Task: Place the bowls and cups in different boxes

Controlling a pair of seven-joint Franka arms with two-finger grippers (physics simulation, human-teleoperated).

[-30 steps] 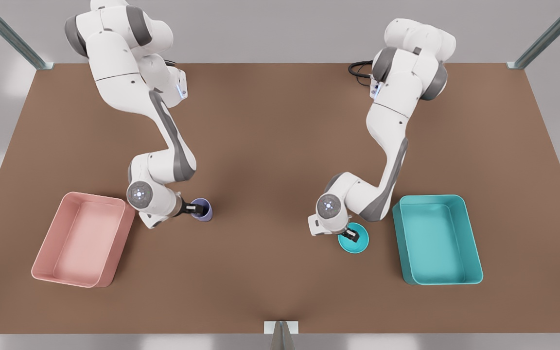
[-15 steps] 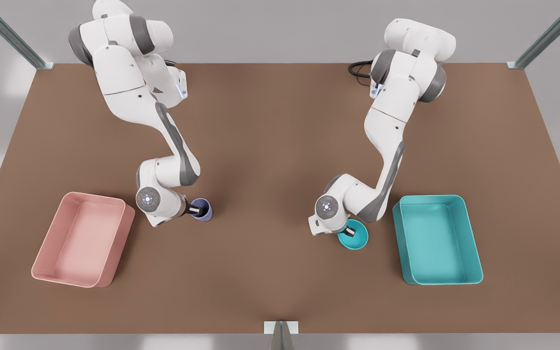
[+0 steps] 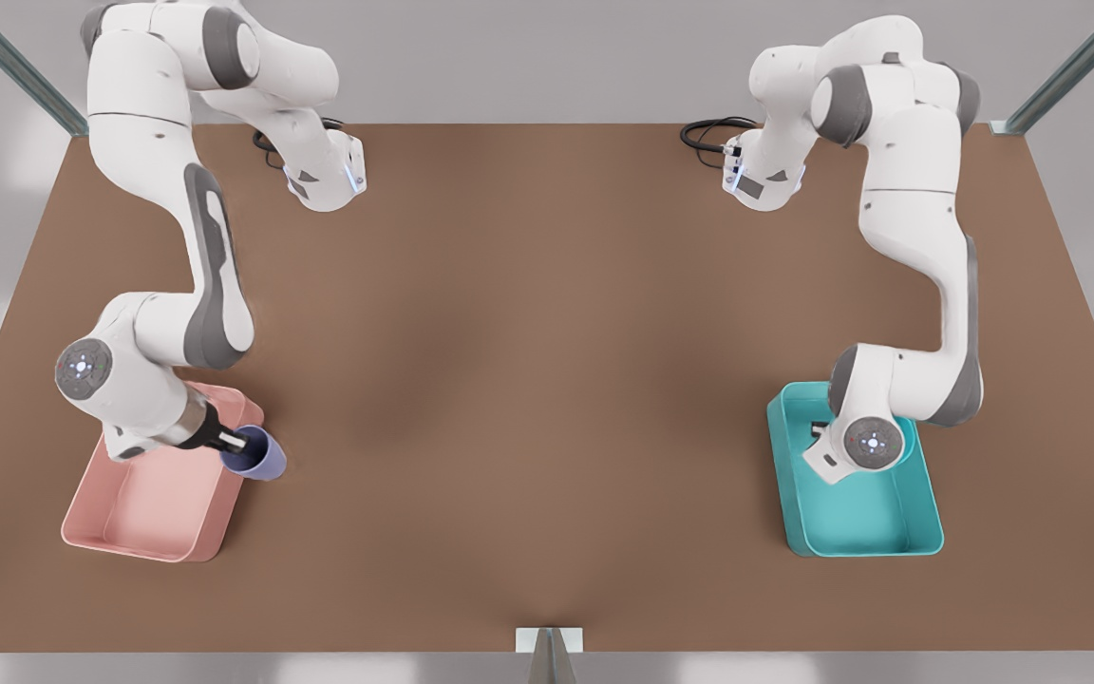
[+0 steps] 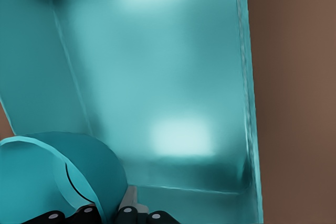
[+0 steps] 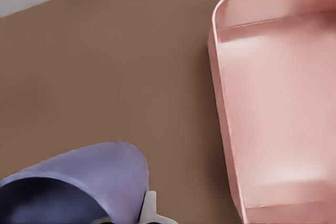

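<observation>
Pink box (image 3: pixel 153 494) sits on the tabletop (image 3: pixel 528 380) at the front view's left. My right gripper (image 3: pixel 235 443) is over the pink box's edge nearest the middle of the tabletop, fingers (image 3: pixel 224 439) clenched on the rim of the purple cup (image 3: pixel 257 456). The cup is lifted and tilted, hanging just past that edge of the pink box, partly over bare tabletop. In the right wrist view the cup (image 5: pixel 79 187) is close under the camera, its dark mouth open toward it, with the pink box (image 5: pixel 273 103) beside it and lower down.

The middle of the tabletop lies between the two boxes, which stand well apart.

Teal box (image 3: pixel 856 518) sits at the front view's right. My left arm reaches down into it; the wrist covers the gripper in the front view. In the left wrist view my left gripper (image 4: pixel 107 214) is clamped on the rim of the teal bowl (image 4: pixel 47 177), one finger (image 4: pixel 86 213) inside the bowl's wall and one outside. The bowl is tilted and held above the floor of the teal box (image 4: pixel 157 77), within its walls, near one end. I cannot tell whether the bowl touches the box floor.
</observation>
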